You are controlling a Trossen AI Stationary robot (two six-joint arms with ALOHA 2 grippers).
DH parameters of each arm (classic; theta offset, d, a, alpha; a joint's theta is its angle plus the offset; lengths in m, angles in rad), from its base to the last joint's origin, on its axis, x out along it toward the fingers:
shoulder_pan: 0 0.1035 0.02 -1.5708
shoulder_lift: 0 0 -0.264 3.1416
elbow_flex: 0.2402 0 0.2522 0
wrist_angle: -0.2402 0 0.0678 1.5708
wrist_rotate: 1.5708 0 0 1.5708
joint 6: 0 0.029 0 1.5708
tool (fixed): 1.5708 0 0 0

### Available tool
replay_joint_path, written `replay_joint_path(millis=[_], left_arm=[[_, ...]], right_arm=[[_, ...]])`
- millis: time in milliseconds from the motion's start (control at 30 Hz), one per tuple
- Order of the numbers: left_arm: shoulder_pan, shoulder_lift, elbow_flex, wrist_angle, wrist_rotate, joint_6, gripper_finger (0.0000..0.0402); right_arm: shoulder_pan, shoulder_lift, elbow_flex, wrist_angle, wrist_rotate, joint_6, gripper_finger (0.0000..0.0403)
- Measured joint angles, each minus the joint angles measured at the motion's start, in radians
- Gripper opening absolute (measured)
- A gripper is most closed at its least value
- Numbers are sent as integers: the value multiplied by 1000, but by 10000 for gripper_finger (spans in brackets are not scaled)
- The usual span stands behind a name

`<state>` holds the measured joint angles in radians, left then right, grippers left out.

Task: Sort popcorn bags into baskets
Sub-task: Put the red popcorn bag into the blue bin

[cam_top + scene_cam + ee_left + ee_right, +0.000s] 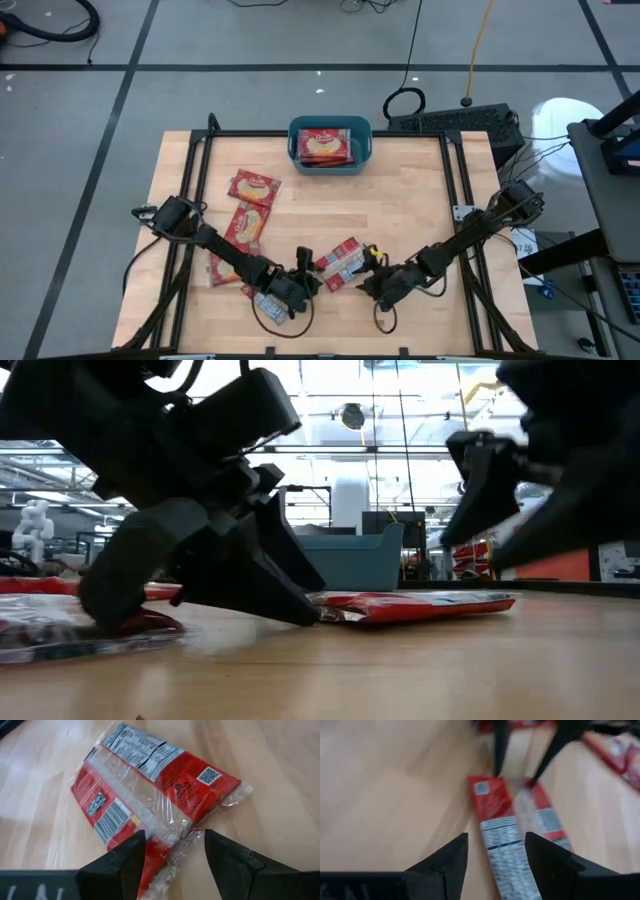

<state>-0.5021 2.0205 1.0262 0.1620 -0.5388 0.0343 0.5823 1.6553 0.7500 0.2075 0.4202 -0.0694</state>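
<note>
Back-up popcorn bag (340, 261) lies lengthwise between open left end effector (303, 283) and open right end effector (368, 283); left seems nearer.

A robotics lab or industrial test hall. The wooden table (400, 215) stands on a grey floor (250, 95) marked with dark lines, with loose cables (405, 100) and a keyboard (455, 122) at its far right. Looking level across the table, the room behind is a tall, bright hall with overhead beams (400, 450) and equipment racks.
</note>
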Motion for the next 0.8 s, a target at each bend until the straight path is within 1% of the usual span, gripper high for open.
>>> replay_joint_path(millis=[100,267,367,467,667,733,800], left_arm=[[9,0,0,-1,0,-4,207],[17,0,-1,3,-1,-5,207],[21,0,-1,5,-1,2,207],[21,0,-2,11,-3,5,207],[18,0,-3,21,-8,36,207],[9,1,-2,22,-24,63,207],[-4,2,-1,25,-76,70,207]], right_arm=[[2,56,11,-31,38,-27,189],[8,137,17,9,149,-70,178],[0,168,20,36,167,-91,164],[-5,176,20,54,173,-88,129],[-11,153,16,61,178,-102,20],[-16,138,14,52,182,-108,7],[-30,119,13,49,180,-76,9]])
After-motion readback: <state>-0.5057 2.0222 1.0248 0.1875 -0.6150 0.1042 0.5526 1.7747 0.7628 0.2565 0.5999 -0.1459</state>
